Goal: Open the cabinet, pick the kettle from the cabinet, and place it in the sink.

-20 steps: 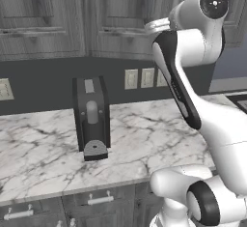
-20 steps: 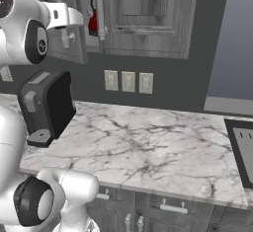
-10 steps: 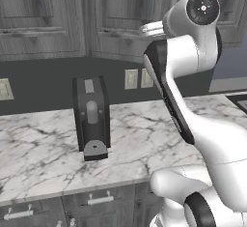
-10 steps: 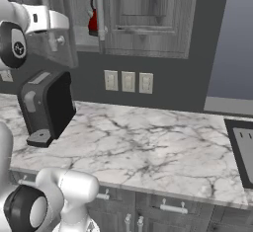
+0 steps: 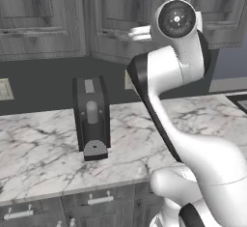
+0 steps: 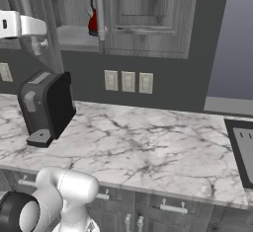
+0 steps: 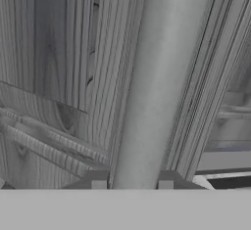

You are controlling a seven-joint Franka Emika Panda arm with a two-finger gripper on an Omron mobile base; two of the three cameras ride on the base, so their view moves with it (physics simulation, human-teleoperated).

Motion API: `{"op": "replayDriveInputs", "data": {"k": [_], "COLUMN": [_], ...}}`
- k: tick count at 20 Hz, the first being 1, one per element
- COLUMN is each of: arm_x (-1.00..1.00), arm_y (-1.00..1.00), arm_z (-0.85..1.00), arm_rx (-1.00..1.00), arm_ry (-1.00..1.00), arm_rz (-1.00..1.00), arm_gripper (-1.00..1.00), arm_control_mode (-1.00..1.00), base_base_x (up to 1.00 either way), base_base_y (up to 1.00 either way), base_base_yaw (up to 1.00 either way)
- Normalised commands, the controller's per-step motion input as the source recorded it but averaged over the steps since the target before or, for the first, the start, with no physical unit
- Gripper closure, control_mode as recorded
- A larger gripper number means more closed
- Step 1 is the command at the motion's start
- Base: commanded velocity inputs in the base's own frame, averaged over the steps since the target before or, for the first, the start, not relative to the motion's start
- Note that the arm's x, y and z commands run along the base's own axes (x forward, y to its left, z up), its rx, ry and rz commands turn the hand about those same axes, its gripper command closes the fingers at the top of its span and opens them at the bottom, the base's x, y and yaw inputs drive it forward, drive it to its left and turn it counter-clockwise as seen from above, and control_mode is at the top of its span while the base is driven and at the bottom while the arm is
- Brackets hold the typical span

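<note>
The cabinet (image 6: pixel 143 14) hangs above the counter with its left door (image 6: pixel 53 23) swung out and its right door closed. Inside, on the shelf, the red kettle (image 6: pixel 92 19) peeks out from behind the right door's silver bar handle (image 6: pixel 100 9). My gripper (image 6: pixel 33 37) is up at the top left, shut on the left door's handle. In the hand view that silver handle (image 7: pixel 157 77) runs straight down between my fingertips (image 7: pixel 98 183). My white arm (image 5: pixel 178 52) stands in front of the cabinet doors (image 5: pixel 116 13). The sink (image 6: pixel 242 147) lies at the counter's far right.
A black coffee machine (image 6: pixel 47 105) stands on the white marble counter (image 6: pixel 143 147) below the open door, also in the left base view (image 5: pixel 91 120). Wall outlets (image 6: pixel 128 81) sit behind. Low drawers with short handles (image 6: pixel 173 209) run under the counter.
My hand has moved left in the right base view while still holding the handle, and the left door has swung further out. The kettle stayed put.
</note>
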Motion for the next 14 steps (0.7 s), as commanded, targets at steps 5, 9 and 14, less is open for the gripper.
{"op": "replayDriveInputs", "data": {"k": [5,9,14], "arm_x": [-0.48,-0.42,-0.34], "arm_y": [0.43,0.47,0.46], "arm_z": [0.0,0.0,0.0], "arm_rx": [0.0,0.0,0.0], "arm_ry": [-0.09,-0.07,-0.01], "arm_rz": [-0.13,-0.14,-0.13], "arm_gripper": [1.0,1.0,1.0], "arm_control_mode": [-1.0,-1.0,-1.0], "base_base_x": [0.0,0.0,0.0], "base_base_y": [0.0,0.0,0.0], "base_base_yaw": [0.0,0.0,0.0]}}
